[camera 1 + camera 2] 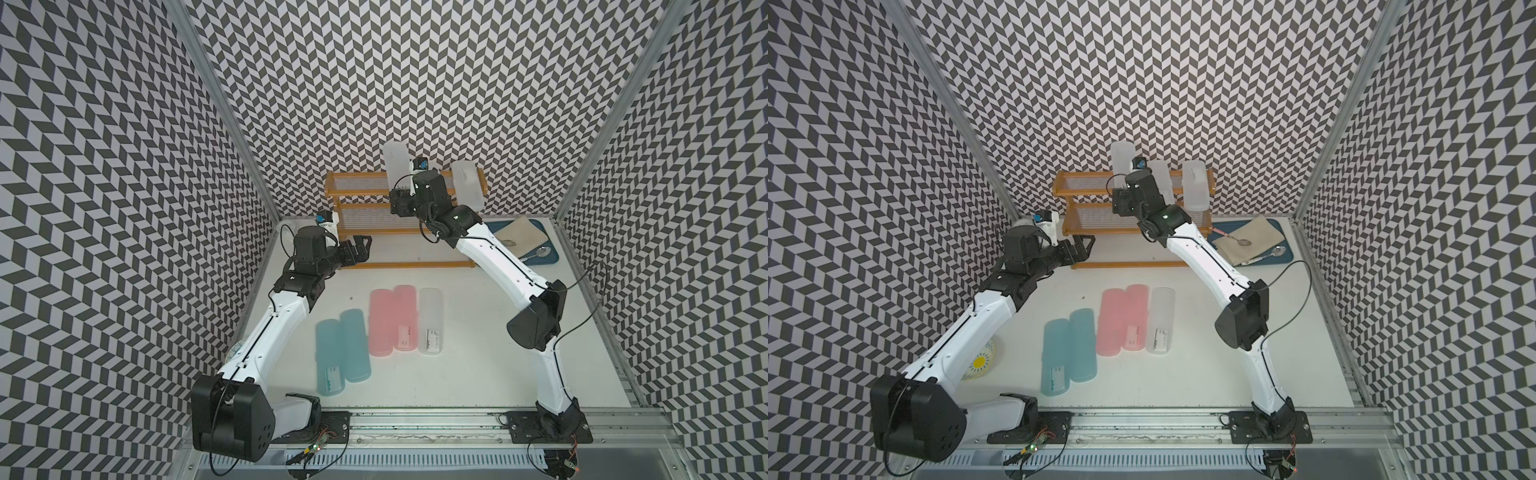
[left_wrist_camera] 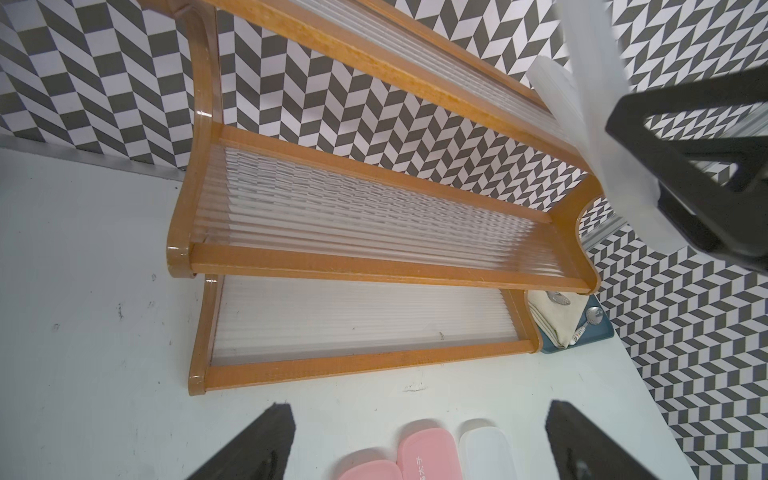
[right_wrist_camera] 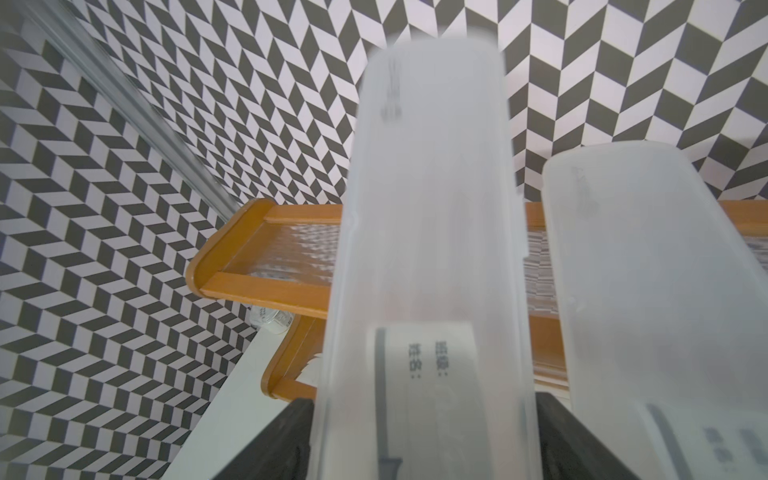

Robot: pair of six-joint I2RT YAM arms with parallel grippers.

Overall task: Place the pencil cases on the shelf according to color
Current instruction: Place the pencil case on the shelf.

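White case [image 3: 428,208] sits tilted up over the shelf's [image 1: 357,192] top tier, between the right gripper's [image 3: 419,399] jaws, but you can't tell if they're clamping it. Left gripper [image 2: 419,405] is wide open and empty by the bottom tier. The teal cases [image 1: 355,345] and pink cases [image 1: 382,324] lie on the table [image 1: 478,374]
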